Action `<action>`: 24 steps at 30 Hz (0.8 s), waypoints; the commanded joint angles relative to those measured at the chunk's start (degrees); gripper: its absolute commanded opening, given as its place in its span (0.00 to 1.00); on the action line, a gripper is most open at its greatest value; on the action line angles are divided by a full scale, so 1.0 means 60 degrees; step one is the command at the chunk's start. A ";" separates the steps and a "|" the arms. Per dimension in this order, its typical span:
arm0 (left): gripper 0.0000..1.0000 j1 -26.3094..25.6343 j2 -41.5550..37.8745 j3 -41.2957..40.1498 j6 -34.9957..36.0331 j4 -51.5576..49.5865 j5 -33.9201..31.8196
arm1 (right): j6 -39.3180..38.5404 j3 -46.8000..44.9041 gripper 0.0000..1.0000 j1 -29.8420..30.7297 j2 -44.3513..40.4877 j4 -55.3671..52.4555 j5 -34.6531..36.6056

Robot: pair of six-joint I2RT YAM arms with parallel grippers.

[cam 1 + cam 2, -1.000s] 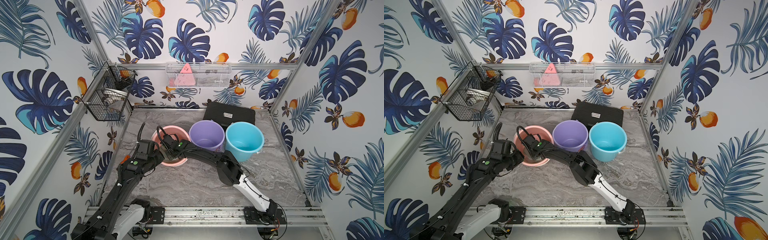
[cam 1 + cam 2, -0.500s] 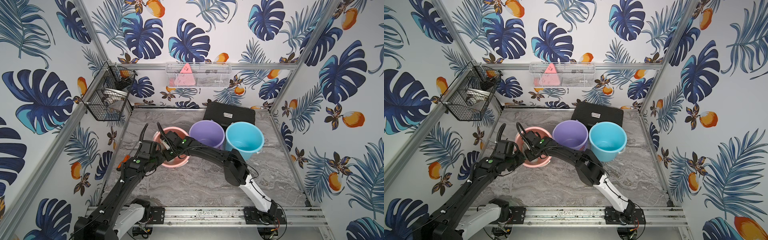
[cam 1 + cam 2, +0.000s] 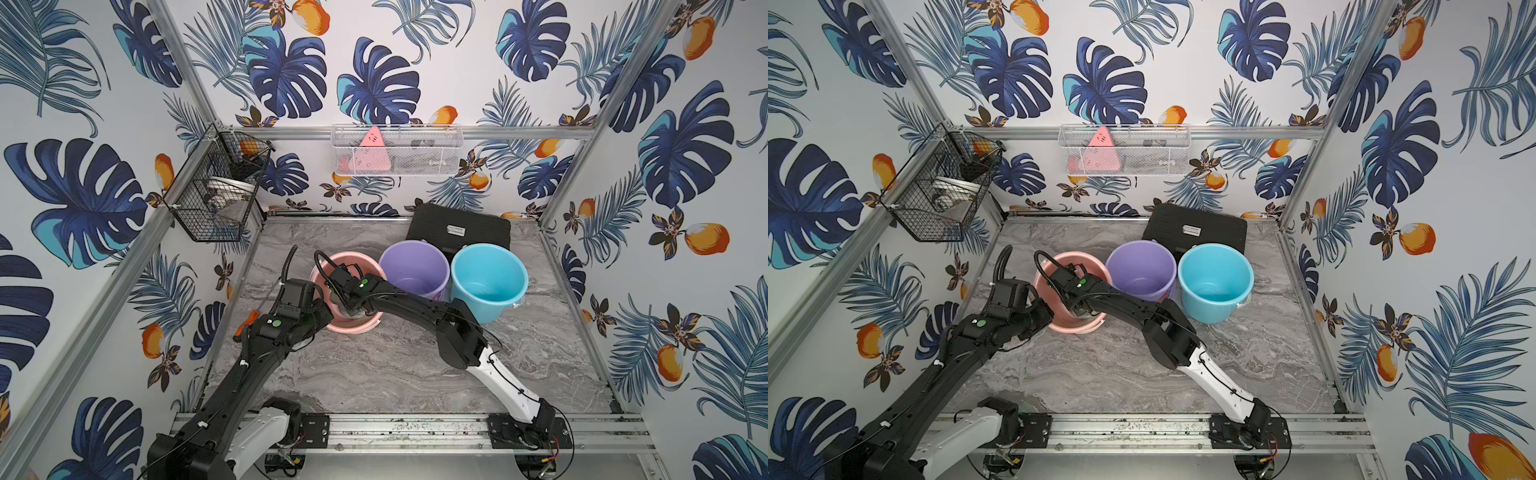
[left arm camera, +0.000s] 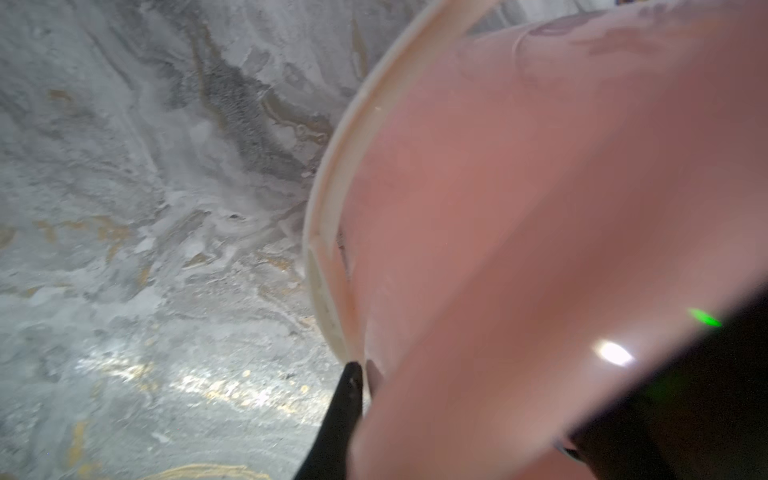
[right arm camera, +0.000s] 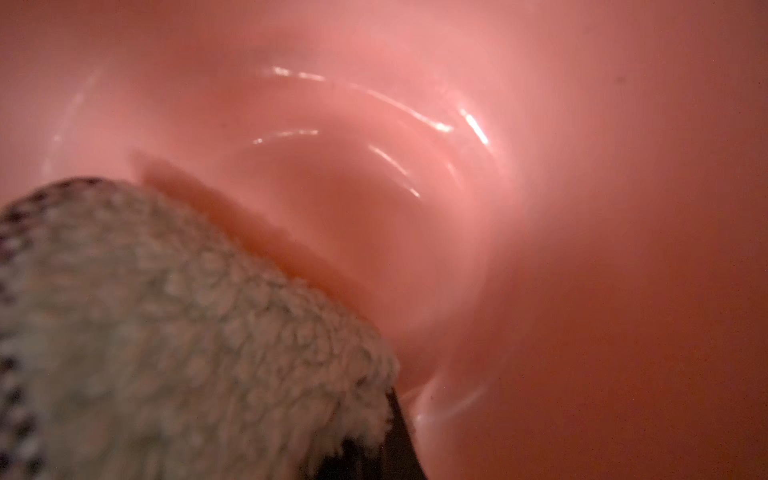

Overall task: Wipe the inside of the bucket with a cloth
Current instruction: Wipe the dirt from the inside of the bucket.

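The round pink plastic bucket stood on the grey marbled table, just beside a purple bucket. The left arm was extended low from the front rail, and the left claw was pinched almost closed on the bucket's rim. The right arm was bent at the elbow, with its wrist angled down into the bucket's mouth. The right claw was clamped tight on the pale grey-green fleecy cloth, held inside the bucket close to the inner wall.
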 commanded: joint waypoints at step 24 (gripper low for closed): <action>0.00 -0.0248 -0.0209 0.0023 0.0554 -0.0849 -0.0927 | -0.0839 -0.2118 0.00 0.0076 -0.1386 0.1433 -0.5235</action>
